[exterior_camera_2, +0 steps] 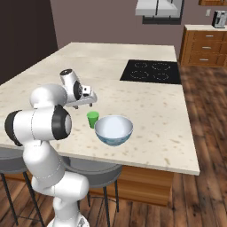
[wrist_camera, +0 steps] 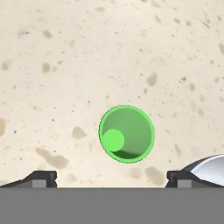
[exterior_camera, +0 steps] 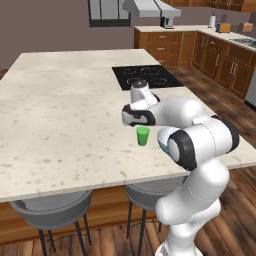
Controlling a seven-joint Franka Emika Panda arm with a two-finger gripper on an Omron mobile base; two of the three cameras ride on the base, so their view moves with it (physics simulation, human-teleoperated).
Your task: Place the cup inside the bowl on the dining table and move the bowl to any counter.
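The gripper (wrist_camera: pixel 111 179) hangs with jaws wide apart, seemingly above the upright cup (wrist_camera: pixel 127 134), which sits below the fingertips; the bowl (wrist_camera: pixel 209 166) lies just beside one.

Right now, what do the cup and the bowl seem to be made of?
The cup looks like plastic: uniform bright green, matte, thin rim. The bowl looks like glazed ceramic: smooth white inside, pale blue patterned outside. Both are rendered, so this is only a guess.

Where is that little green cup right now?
The cup stands upright on the dining table near its front edge, just left of the bowl in the right base view, under the open gripper.
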